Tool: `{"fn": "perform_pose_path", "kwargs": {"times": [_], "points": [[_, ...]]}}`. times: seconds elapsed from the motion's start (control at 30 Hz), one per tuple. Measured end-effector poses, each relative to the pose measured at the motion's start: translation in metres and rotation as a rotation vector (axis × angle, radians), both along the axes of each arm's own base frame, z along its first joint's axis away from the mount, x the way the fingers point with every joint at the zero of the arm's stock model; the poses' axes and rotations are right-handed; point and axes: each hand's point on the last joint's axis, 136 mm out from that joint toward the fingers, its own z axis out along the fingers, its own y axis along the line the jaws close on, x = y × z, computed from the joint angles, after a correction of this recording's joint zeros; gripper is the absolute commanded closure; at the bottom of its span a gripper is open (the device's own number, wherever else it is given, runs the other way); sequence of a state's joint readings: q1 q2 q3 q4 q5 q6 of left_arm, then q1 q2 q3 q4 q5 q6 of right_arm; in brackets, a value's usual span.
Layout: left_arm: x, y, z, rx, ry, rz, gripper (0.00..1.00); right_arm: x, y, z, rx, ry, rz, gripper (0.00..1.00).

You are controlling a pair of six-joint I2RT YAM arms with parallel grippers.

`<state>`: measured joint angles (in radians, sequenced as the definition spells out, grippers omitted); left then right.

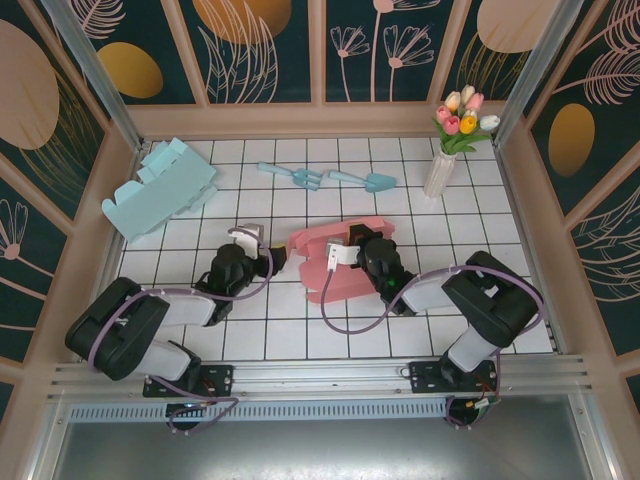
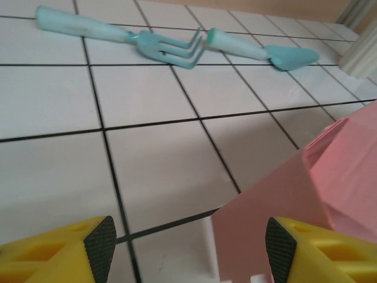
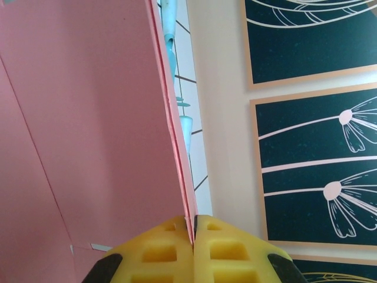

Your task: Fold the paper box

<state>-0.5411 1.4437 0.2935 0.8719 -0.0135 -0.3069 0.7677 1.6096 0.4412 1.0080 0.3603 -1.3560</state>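
The pink paper box (image 1: 313, 243) lies mid-way across the table (image 1: 290, 335). It looks like thin, light card (likely to crease easily). The right tool (image 3: 193, 230) pinches one panel's edge, a sensible hold. The left tool (image 2: 188, 243) stands spread beside its corner.

The tabletop (image 1: 280, 340) is white, ruled with thin black lines into square tiles. A light-blue paper box (image 1: 160, 188), flaps ragged and loose, lies at its far left corner. Near the far edge, about midway along, a teal garden fork (image 1: 293, 176) and a matching trowel (image 1: 363, 180) lie end to end. A white vase (image 1: 439, 172) of tulips (image 1: 463, 118) stands upright at the far right corner. A pink paper box (image 1: 312, 242), partly folded, rests around the centre.
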Motion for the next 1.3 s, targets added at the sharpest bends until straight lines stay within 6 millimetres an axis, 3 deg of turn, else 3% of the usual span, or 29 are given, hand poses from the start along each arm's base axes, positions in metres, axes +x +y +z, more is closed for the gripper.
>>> {"fn": "perform_pose_path", "kwargs": {"times": [0.33,0.77,1.3], "points": [[0.002,-0.021,-0.009,-0.004,0.002,-0.107,0.33,0.004,0.000,-0.001,0.007,-0.003,-0.011,1.00],[0.000,-0.053,0.003,-0.106,-0.019,-0.252,0.43,0.017,0.000,-0.001,0.025,0.003,-0.035,1.00],[-0.003,-0.078,0.002,-0.168,-0.028,-0.329,0.44,0.018,0.001,-0.004,0.034,0.009,-0.023,1.00]]}}
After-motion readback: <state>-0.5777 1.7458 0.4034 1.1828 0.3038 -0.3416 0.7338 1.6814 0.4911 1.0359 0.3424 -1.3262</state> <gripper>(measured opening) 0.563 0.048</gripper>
